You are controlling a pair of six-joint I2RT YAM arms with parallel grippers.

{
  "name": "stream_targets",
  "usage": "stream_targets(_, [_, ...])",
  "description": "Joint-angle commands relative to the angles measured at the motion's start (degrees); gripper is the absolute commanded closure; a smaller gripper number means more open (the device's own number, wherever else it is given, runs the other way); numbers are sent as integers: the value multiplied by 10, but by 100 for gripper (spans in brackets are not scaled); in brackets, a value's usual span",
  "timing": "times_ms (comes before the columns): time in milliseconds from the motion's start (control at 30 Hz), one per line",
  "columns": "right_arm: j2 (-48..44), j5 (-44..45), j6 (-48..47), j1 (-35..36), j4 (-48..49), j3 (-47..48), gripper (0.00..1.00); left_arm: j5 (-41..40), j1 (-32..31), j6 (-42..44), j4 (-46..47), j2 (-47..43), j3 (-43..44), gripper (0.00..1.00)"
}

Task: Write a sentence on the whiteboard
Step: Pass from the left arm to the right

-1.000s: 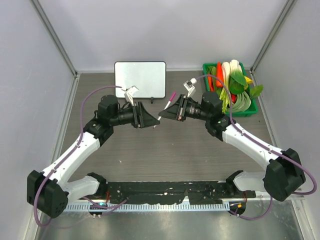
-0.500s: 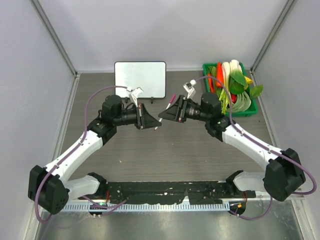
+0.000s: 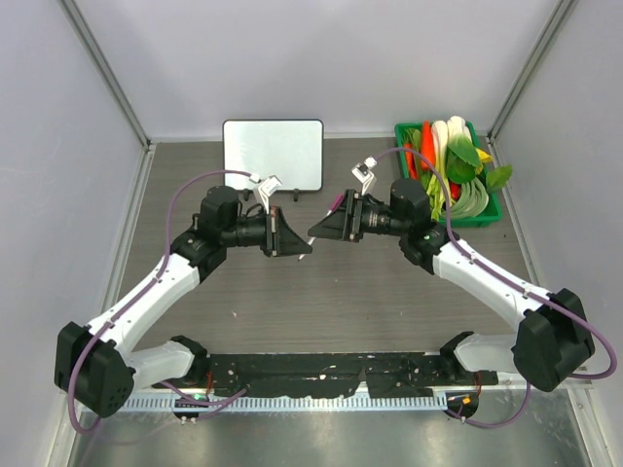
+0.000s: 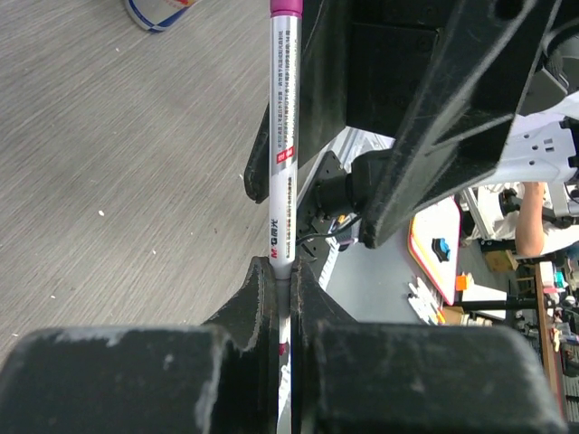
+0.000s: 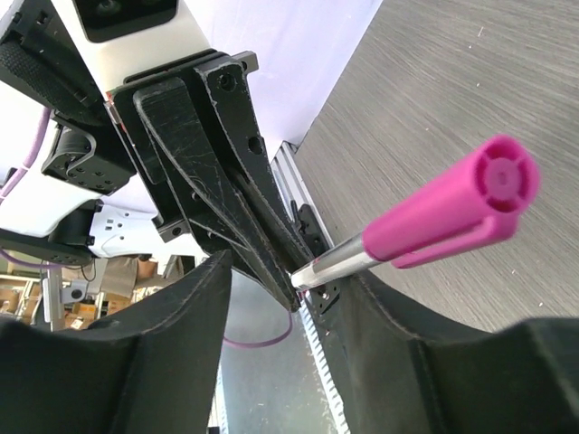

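1. Clenched left gripper (image 3: 300, 249) held a pink-capped marker (image 3: 336, 202) over mid-table in the top view. The right gripper (image 3: 316, 232) faced it nose to nose, jaws parted. The whiteboard (image 3: 273, 154) sat at the far edge of the table (image 3: 389, 292), behind both grippers and apart from them. A green basket (image 3: 399, 129) of vegetables sat far right.
2. Left wrist view: left fingers (image 4: 262, 298) pinched the marker's lower end, and the barrel (image 4: 282, 136) ran up beside the right gripper's black finger (image 4: 452, 108).
3. Right wrist view: right fingers (image 5: 136, 344) stood released on either side of the barrel, not touching it. The magenta cap (image 5: 461, 199) pointed at the camera.
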Motion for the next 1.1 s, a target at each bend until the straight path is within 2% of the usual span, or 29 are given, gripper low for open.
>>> stream_targets(0, [2,-28,2,0,35,19,50,29,-1,5,15,-19,16,100])
stream_targets(233, [11,-39,33,1,79,3,56,40,-1,1,22,-25,13,100])
stream_targets(300, [13,-41,37,2,86,1,61,42,-1,1,23,-25,11,100])
stream_targets(333, [14,-43,39,2,89,1,67,40,-2,1,25,-26,10,100])
stream_targets(433, [17,-52,41,1,92,2,72,37,-1,2,22,-25,9,100])
stream_targets(500, [15,-55,41,1,93,0,77,37,-1,2,23,-25,9,100])
stream_targets(567, [16,-55,39,2,93,-3,88,37,-1,5,22,-23,9,100])
stream_targets(600, [15,-54,38,1,92,-5,98,36,-1,6,20,-23,10,100])
stream_targets(800, [9,-38,19,0,72,-11,99,10,0,15,1,-26,15,99])
stream_targets(867, [8,-29,10,1,51,-6,99,-6,0,20,-10,-31,18,79])
stream_targets(933, [3,-6,-8,1,26,-1,99,-27,2,22,-16,-39,14,50])
stream_targets(1000, [-5,21,-33,1,-12,4,98,-54,6,21,-22,-46,7,26])
stream_targets(1067, [-14,45,-60,-1,-44,7,99,-79,15,16,-32,-47,3,13])
